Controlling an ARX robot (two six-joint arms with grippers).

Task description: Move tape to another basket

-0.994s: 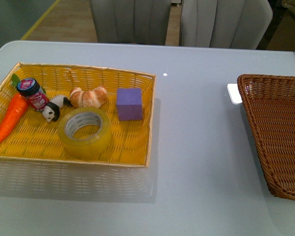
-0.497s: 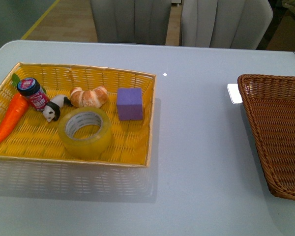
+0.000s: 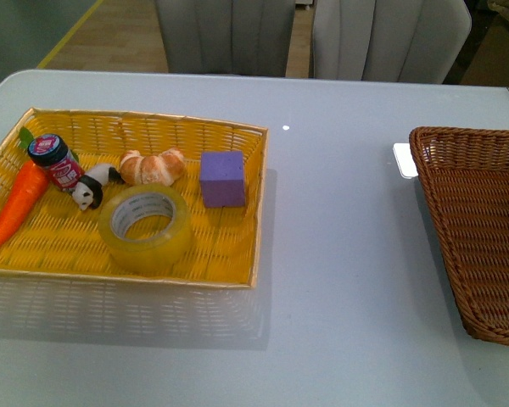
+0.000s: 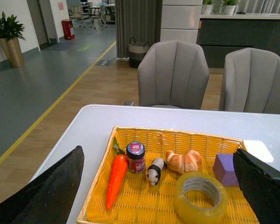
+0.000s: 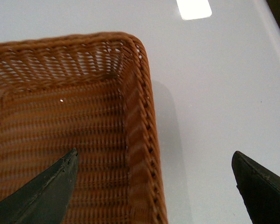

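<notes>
Tape (image 3: pixel 146 246) lies flat in yellow basket (image 3: pixel 225 248), well apart from brown basket (image 3: pixel 483 229)

Nothing here can truly be read. The small jar (image 3: pixel 58 164), near the far left corner of the yellow basket (image 3: pixel 153 119), wears a red and white label with print on it, but the lettering is too small and blurred to make out in either view showing it.

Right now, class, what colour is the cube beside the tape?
Purple; the front view shows the cube best.
</notes>
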